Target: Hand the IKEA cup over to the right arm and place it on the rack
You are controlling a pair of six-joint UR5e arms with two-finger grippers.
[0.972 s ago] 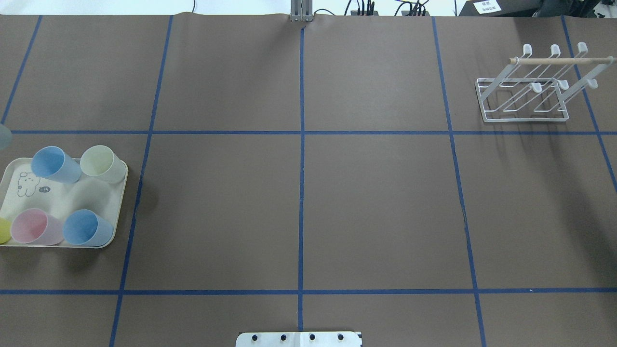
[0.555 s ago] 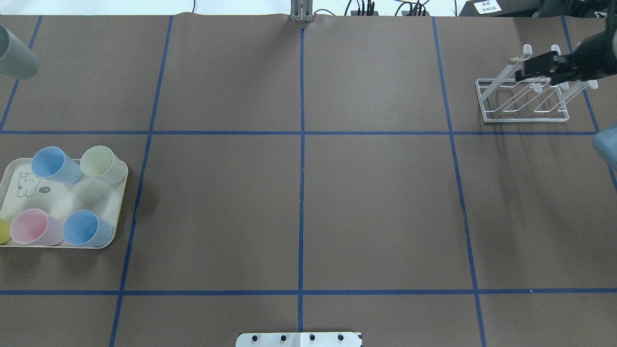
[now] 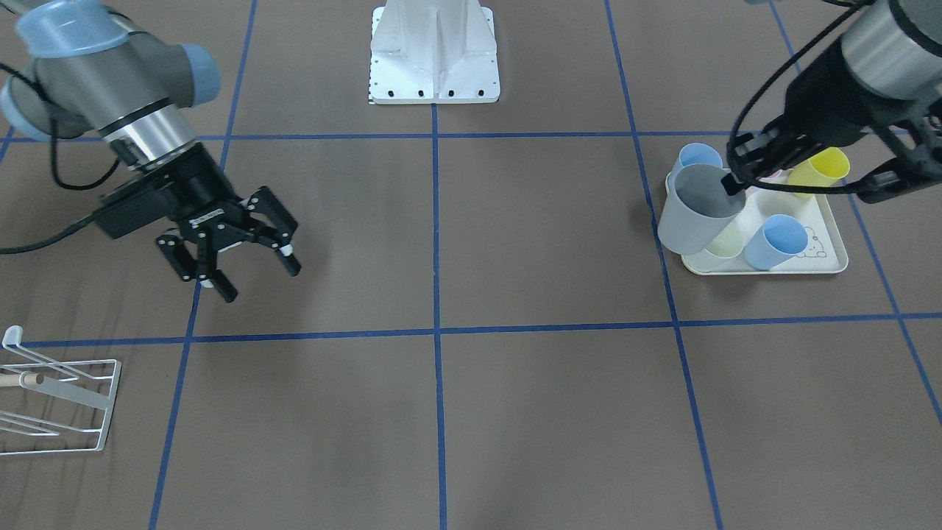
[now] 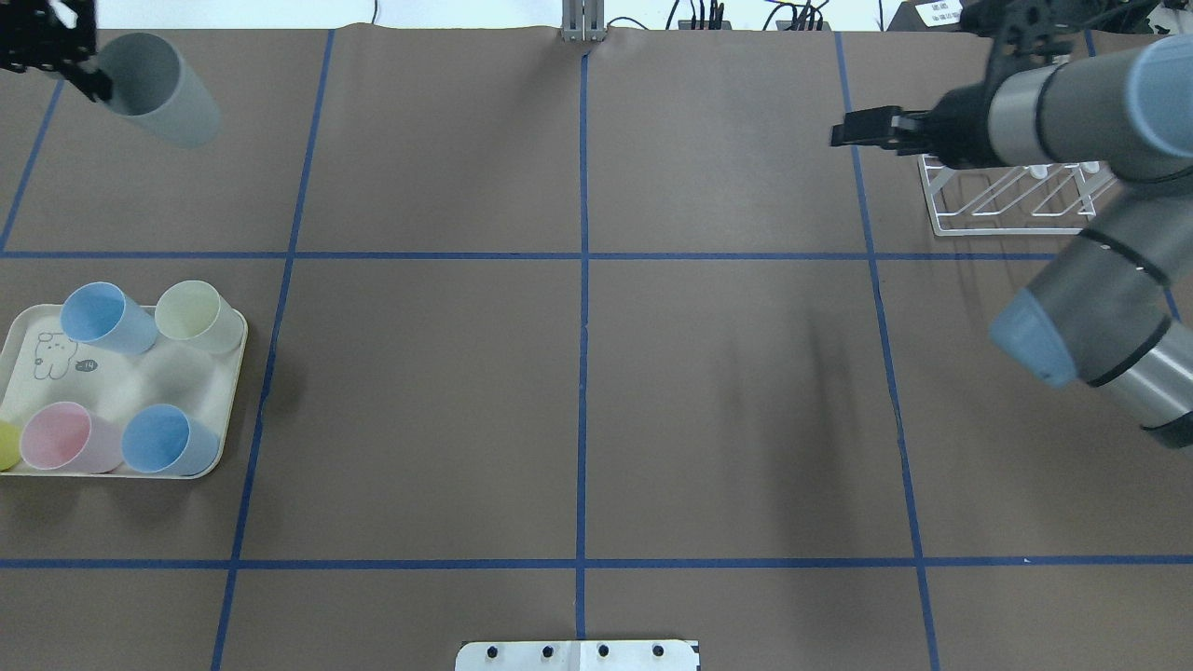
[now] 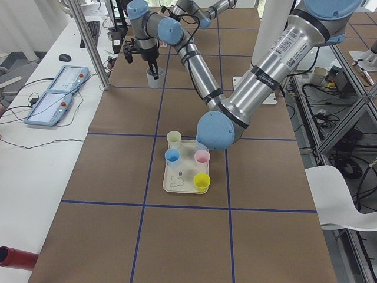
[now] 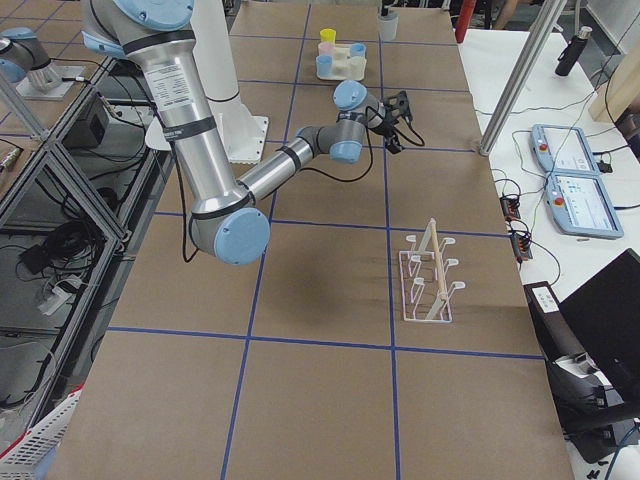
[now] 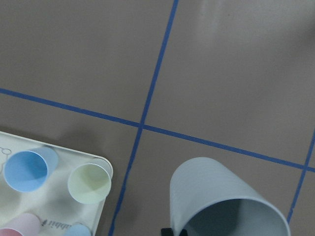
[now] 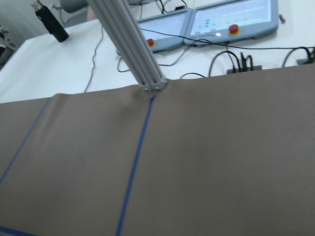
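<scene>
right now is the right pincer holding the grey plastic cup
No, the right pincer hangs open and empty, while the grey plastic cup is gripped at its rim by the left pincer.

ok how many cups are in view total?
6. Five on the tray: blue cup, green cup, pink cup, second blue cup, yellow cup. The grey cup hangs in the left gripper. None seems hidden.
</scene>
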